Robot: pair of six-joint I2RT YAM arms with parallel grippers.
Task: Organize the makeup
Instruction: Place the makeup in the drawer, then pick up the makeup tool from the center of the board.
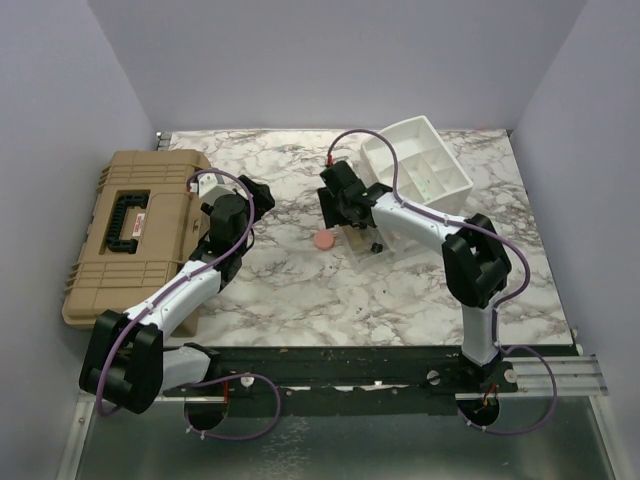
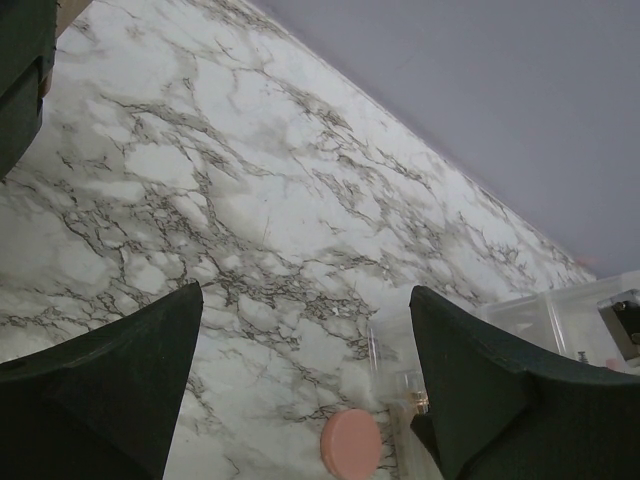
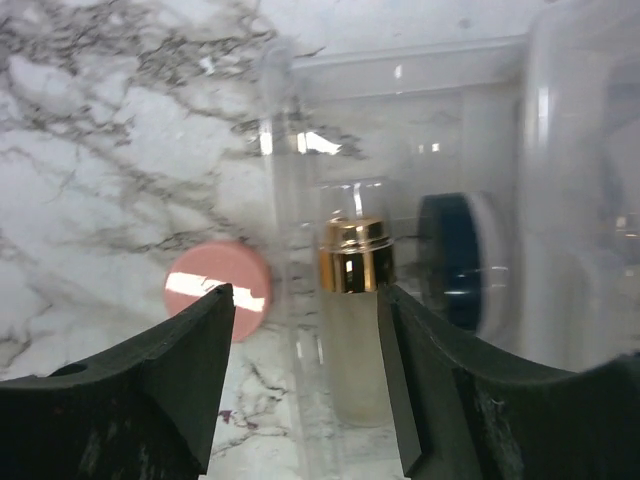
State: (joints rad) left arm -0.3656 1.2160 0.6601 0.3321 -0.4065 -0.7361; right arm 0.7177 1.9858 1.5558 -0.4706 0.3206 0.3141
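Observation:
A pink round puff (image 1: 324, 241) lies flat on the marble, also in the left wrist view (image 2: 350, 443) and the right wrist view (image 3: 218, 288). A frosted bottle with a gold cap (image 3: 355, 300) lies inside a clear compartment tray (image 3: 290, 180). A round blue compact (image 3: 455, 262) stands on edge to the right of it. My right gripper (image 1: 350, 215) is open, low over the tray (image 3: 305, 295), with the bottle between its fingers. My left gripper (image 1: 252, 198) is open and empty above bare marble (image 2: 305, 300), left of the puff.
A big tan hard case (image 1: 130, 230) lies shut at the left, beside my left arm. A white compartmented organizer (image 1: 415, 165) stands tilted at the back right, behind my right gripper. Grey walls close in the table on three sides.

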